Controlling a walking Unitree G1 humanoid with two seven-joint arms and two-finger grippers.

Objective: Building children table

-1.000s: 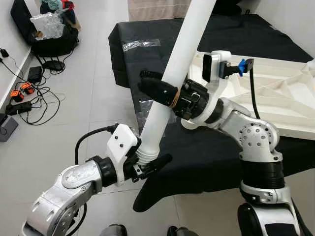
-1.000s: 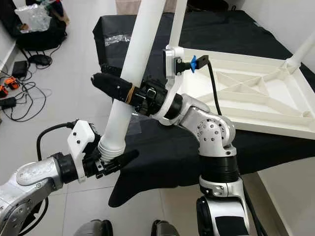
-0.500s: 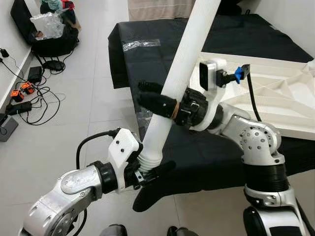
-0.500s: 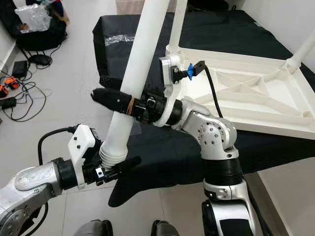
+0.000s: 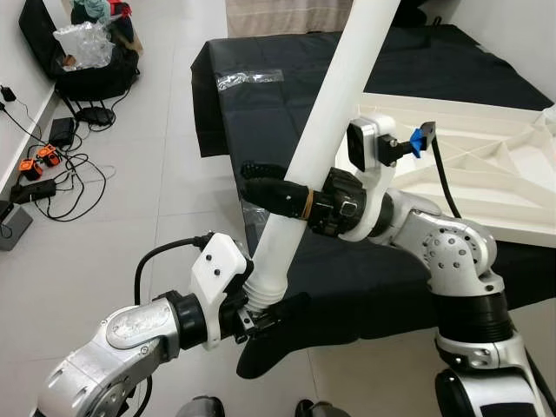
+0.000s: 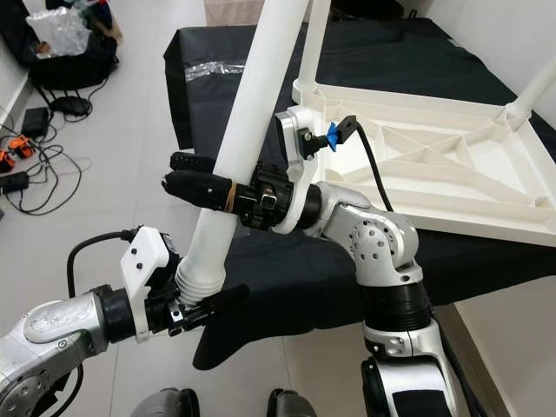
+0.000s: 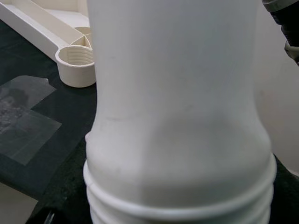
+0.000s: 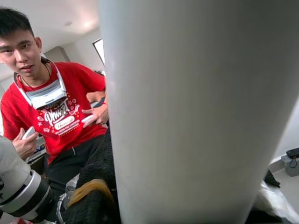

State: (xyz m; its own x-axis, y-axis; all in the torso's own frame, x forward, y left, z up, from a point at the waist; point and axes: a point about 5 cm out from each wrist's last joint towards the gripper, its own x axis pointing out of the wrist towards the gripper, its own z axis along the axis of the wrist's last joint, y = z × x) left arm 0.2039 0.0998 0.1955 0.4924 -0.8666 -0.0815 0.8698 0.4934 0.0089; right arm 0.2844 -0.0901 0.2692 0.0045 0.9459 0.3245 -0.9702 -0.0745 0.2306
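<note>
A long white table leg (image 5: 334, 95) slants up across the middle, held by both grippers. My left gripper (image 5: 261, 311) is shut on its threaded lower end (image 7: 177, 186), low by the black cloth's edge. My right gripper (image 5: 274, 195) is shut on the leg's middle, one black finger on each side. The white table top (image 5: 486, 174) lies upside down on the black cloth to the right. One threaded socket (image 7: 74, 65) at its corner stands open. Two other legs (image 6: 314, 39) (image 6: 534, 87) stand upright from its far corners.
The black-covered surface (image 5: 365, 269) drapes down in front of me. Cables, chargers (image 5: 52, 156) and a black bag (image 5: 87, 61) lie on the tiled floor at left. A clear plastic wrapper (image 5: 248, 78) lies on the cloth. A person in red (image 8: 56, 116) sits holding controllers.
My right gripper has sunk lower and leveled out, staying on the leg. The leg's top has swung right. My left gripper has shifted slightly with the threaded end.
</note>
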